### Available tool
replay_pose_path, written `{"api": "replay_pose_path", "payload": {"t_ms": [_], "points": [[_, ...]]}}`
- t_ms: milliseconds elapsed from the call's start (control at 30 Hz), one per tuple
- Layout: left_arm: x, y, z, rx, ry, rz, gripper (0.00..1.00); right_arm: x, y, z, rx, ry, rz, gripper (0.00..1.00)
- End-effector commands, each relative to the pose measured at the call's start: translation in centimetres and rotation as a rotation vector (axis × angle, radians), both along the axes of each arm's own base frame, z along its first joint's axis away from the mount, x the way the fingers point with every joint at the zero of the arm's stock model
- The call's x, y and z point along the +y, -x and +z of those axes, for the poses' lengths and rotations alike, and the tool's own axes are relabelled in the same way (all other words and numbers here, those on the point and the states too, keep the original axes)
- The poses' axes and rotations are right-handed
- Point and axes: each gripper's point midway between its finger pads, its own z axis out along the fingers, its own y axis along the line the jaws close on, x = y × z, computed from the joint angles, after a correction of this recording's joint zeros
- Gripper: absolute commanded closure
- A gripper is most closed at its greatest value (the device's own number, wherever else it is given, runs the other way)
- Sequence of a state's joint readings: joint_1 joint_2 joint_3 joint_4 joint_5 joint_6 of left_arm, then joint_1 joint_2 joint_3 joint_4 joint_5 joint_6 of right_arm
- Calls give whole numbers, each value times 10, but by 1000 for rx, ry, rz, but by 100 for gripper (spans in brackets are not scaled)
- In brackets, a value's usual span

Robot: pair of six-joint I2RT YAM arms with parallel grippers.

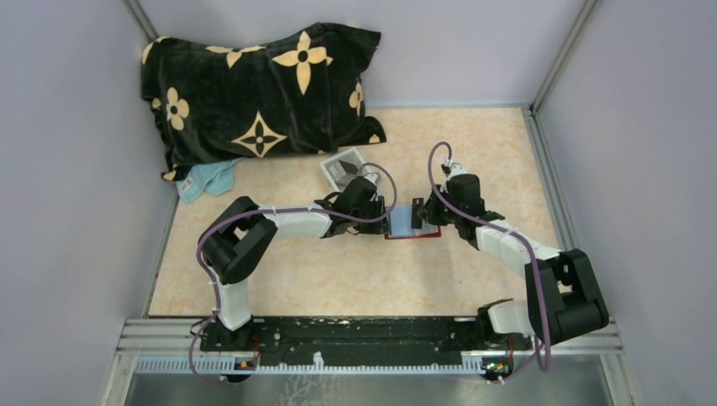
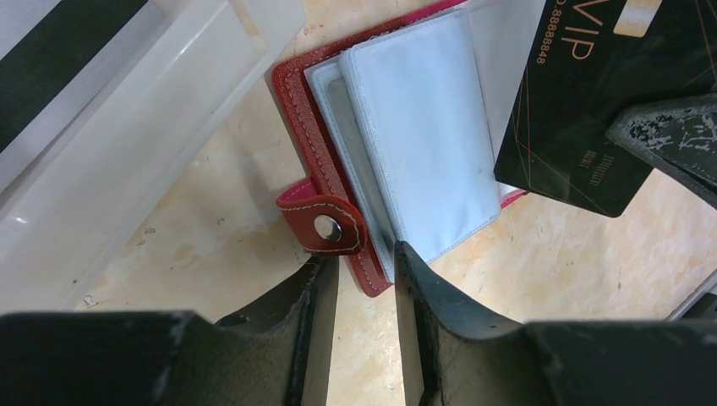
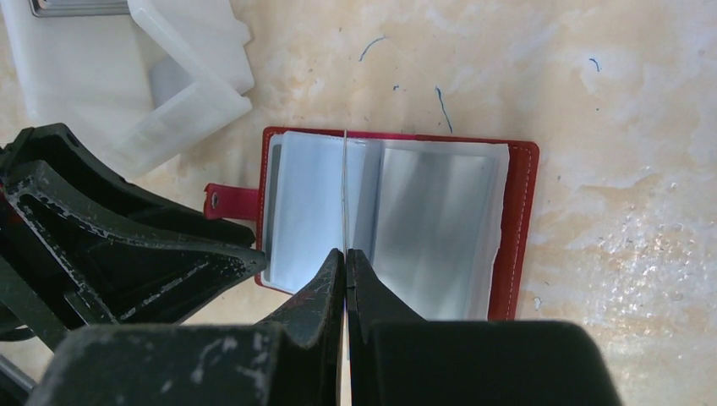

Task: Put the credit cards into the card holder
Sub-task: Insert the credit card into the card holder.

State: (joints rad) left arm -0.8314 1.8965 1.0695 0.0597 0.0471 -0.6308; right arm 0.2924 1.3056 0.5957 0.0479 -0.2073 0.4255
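R gripper (image 3: pixel 346 258) shut on black VIP card (image 2: pixel 583 110), held edge-on just over centre fold of card holder (image 3: pixel 522 228) lying open btwn both grippers, card plane parallel to fold; L gripper (image 2: pixel 365 258) half-open astride holder's snap-side edge, apparently clamping nothing.

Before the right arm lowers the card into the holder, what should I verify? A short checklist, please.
1. Right gripper shut on the black card: ok.
2. Card holder lying open, clear sleeves showing: ok.
3. Card edge lined up with a sleeve mouth: cannot tell.
4. Left gripper at the holder's edge, really clamping it: no.
5. White tray apart from the holder: ok.
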Motion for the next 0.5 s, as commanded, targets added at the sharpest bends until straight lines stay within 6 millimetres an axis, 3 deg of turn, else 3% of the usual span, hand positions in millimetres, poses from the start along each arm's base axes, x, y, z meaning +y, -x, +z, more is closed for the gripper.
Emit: {"api": "replay_pose_path", "payload": {"t_ms": [0, 467], "points": [[29, 11, -41, 59, -146, 15, 62, 5, -6, 5, -31, -55, 13, 100], [37, 9, -47, 62, -174, 18, 62, -2, -5, -11, 5, -81, -10, 100]]}}
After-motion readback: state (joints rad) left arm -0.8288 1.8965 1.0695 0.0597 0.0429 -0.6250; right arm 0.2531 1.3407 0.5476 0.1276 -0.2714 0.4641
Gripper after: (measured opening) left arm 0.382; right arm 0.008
